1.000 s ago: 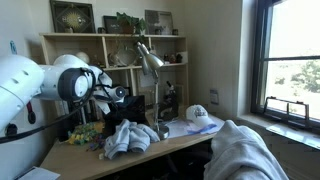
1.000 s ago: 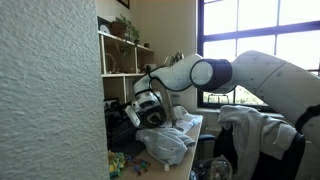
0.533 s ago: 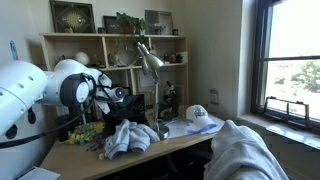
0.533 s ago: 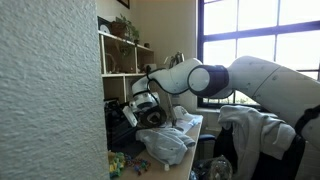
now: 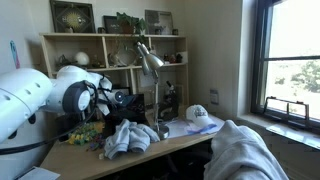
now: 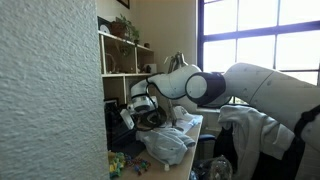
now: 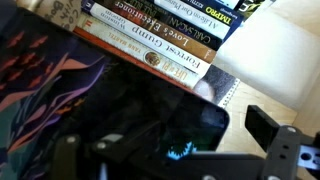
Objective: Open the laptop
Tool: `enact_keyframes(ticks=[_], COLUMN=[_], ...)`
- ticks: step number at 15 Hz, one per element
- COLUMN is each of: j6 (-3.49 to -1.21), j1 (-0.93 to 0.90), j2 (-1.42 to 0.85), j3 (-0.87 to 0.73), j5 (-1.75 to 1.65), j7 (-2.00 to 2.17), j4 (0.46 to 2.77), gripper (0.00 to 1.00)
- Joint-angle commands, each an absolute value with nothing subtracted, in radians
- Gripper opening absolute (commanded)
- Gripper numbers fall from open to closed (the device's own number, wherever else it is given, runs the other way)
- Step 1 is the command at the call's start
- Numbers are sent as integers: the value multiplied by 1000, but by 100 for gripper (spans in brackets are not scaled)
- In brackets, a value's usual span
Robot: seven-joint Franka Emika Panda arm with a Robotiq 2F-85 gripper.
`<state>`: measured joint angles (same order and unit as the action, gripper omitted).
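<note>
The laptop [image 7: 150, 115] is a dark glossy slab with a rounded corner, standing open on the wooden desk just below a stack of books [image 7: 165, 35] in the wrist view. A red and purple pattern covers its left part. My gripper [image 7: 170, 150] is in front of its screen, with its two black fingers wide apart and nothing between them. In both exterior views the gripper [image 5: 120, 98] [image 6: 136, 108] is low at the back of the desk by the shelf. There the arm and the clothes partly hide the laptop.
A grey-blue heap of clothes [image 5: 128, 137] lies on the desk front, also in an exterior view [image 6: 165, 145]. A desk lamp [image 5: 150, 60], a white cap [image 5: 200, 116] and the wooden shelf [image 5: 110, 40] stand behind. A cloth-draped chair [image 5: 240, 150] is in front.
The arm has sunk lower behind the gripper. The gripper has hardly moved. Nothing on the desk has moved.
</note>
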<state>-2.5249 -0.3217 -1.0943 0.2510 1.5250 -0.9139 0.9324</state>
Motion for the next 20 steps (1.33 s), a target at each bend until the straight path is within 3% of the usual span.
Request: enact_keyframes(ticks=[1,9,20], j6=[-2516,-2517,-2621], j1=[-331,-332,-264], j2=[-1156,-1187,-934], j3=[289,324,362], j5=[1568,1566,1638], j7=[-975,-999,-1133], j4=[825,771,1149], gripper=[100,100,100])
